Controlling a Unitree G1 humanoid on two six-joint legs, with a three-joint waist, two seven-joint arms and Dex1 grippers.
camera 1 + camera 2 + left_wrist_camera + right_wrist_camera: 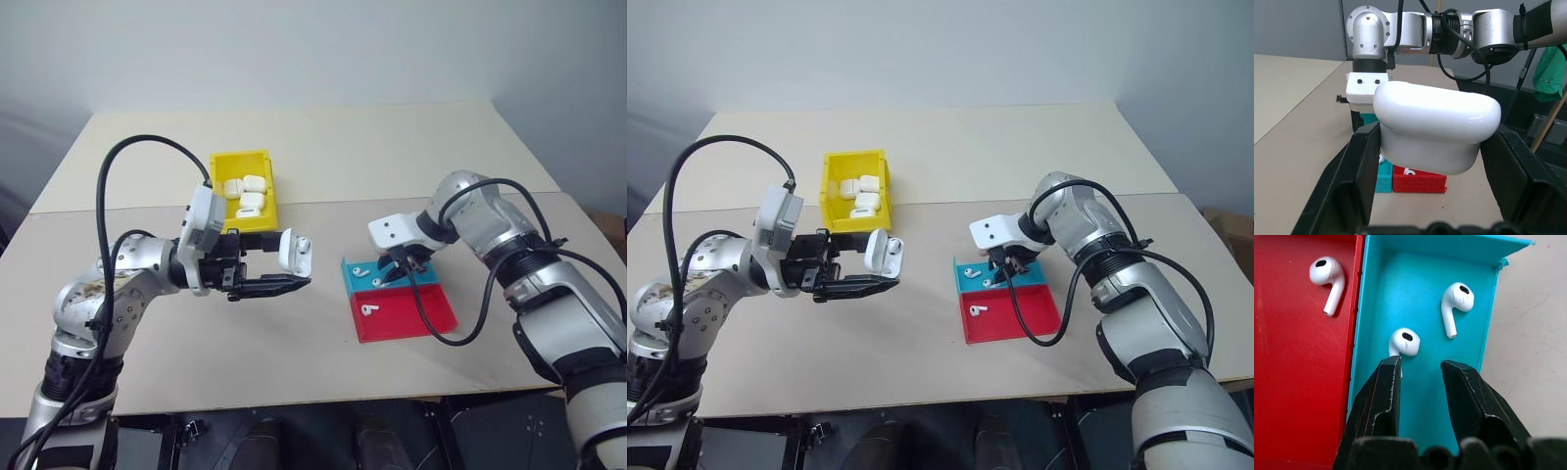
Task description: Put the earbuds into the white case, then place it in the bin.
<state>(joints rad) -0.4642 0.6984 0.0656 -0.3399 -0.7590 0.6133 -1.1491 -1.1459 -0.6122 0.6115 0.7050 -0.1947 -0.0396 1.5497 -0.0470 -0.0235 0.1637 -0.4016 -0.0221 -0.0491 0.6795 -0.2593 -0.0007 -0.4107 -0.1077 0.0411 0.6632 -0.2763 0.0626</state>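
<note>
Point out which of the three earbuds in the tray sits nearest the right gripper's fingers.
The earbud in the cyan compartment, its stem behind one finger of the right gripper. The other cyan-side earbud lies farther off; the third lies in the red compartment.

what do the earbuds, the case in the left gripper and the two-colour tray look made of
Earbuds: glossy white hard plastic, going by the highlights.
White case: smooth shiny white plastic, likely moulded; its curved shell shows soft reflections.
Tray: cyan and red matte plastic, probably; its outer wall, seen from the left wrist, looks stud-textured like toy bricks.
</note>
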